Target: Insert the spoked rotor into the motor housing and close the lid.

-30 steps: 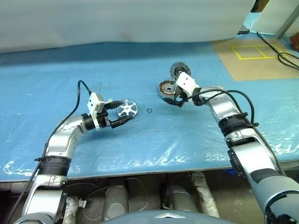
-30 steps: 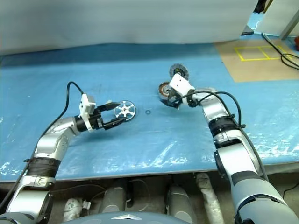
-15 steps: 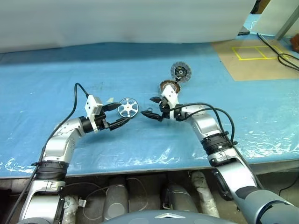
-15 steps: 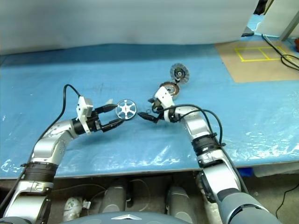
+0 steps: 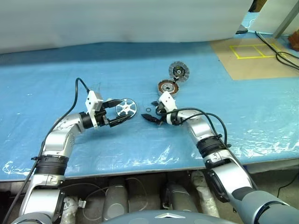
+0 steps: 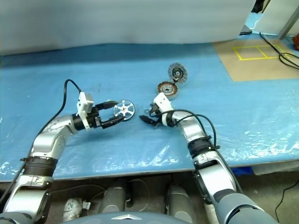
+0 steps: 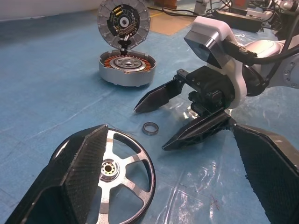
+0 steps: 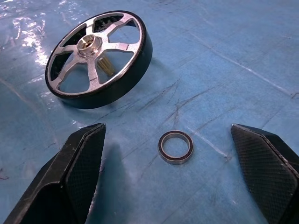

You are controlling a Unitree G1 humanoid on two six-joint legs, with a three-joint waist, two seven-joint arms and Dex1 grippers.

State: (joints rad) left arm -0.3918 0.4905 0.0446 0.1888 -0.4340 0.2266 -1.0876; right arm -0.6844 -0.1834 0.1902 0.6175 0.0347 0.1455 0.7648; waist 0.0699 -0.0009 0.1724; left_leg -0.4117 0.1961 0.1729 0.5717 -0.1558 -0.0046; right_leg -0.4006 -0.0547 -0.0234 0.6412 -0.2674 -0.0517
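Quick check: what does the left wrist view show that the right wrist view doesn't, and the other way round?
Left wrist, not right wrist: the housing with the lid standing on edge behind it, and the right gripper seen from the front, open, its fingertips either side of the ring. Right wrist, not left wrist: the whole rotor, its rim unblocked. Both: the ring and the rotor on the blue sheet.

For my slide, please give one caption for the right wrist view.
Open right gripper poised over a small ring on the blue sheet, the spoked rotor beyond.
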